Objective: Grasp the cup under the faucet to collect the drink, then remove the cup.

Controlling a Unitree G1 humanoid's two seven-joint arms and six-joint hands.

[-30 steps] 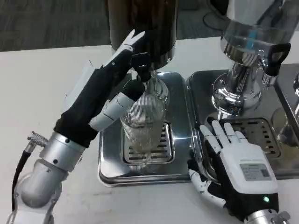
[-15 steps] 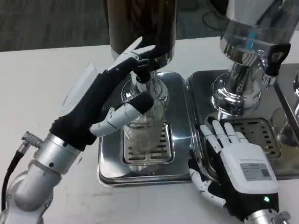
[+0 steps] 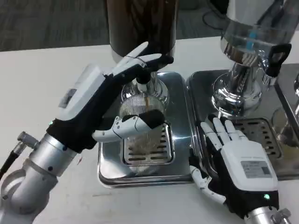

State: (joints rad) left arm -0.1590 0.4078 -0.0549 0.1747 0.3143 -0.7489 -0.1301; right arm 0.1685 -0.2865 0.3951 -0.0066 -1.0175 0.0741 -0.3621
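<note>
A ribbed clear glass cup stands on the grate of the left steel drip tray, right under the black tap of the dark drink dispenser. A thin brown stream falls into the cup. My left hand reaches in from the left, its fingers lying over the tap's handle and its thumb crossing the front of the cup. It does not grip the cup. My right hand lies flat and open on the right tray, apart from the cup.
A second chrome dispenser with a black-handled tap stands at the right over its own drip tray. The white table spreads out to the left and along the front edge.
My left hand has rolled so its white back faces up, its fingers have slid right onto the tap handle and its thumb has dropped lower across the cup. A brown stream now runs.
</note>
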